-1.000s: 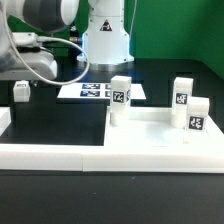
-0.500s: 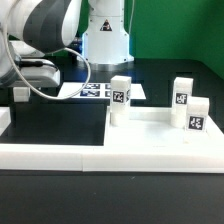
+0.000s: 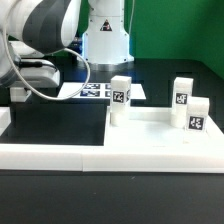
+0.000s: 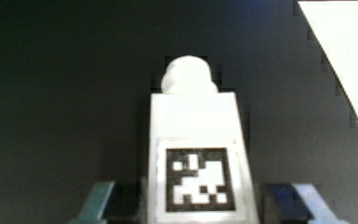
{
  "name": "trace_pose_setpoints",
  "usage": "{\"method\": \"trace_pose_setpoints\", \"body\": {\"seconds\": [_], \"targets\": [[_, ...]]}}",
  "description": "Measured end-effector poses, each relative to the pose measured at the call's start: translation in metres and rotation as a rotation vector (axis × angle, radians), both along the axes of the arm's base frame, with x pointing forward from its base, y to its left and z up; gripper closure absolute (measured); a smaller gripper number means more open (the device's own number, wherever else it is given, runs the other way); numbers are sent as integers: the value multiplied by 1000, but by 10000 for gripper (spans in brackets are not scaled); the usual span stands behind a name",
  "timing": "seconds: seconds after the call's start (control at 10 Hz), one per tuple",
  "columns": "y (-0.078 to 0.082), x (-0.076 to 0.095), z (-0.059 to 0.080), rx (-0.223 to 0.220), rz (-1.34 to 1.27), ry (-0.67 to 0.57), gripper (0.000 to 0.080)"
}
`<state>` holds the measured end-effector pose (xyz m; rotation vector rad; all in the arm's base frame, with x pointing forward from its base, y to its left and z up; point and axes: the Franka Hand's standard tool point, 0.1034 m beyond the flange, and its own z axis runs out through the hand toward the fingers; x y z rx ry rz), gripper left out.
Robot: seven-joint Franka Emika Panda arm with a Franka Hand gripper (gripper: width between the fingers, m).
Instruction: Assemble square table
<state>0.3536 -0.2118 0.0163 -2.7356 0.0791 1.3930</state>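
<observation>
The white square tabletop (image 3: 150,130) lies at the exterior view's right. Three white tagged legs stand on or at it: one at its left corner (image 3: 120,101) and two at the right (image 3: 181,97) (image 3: 196,113). The fourth leg (image 3: 20,95) is at the exterior view's far left, under the arm. In the wrist view this leg (image 4: 197,150) lies between the fingertips, tag facing the camera and rounded tip pointing away. My gripper (image 4: 199,205) is closed on the leg, and the fingertips grip the leg's sides.
The long low white border rail (image 3: 60,155) runs along the front and turns back at the far left. The marker board (image 3: 95,91) lies behind, before the white robot base (image 3: 105,40). A white surface (image 4: 345,50) shows at the wrist view's edge.
Between one second and half a second ago the arm swung further into the exterior view and came down over the far-left leg. The leg has shifted slightly left since then.
</observation>
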Motion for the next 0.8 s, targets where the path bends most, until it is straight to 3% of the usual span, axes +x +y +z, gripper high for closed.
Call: {"method": "trace_pose_setpoints", "body": {"seconds": [0.7, 0.8], "targets": [[-1, 2, 2, 1, 0, -5, 511], [-1, 12, 21, 33, 21, -13, 511]]}}
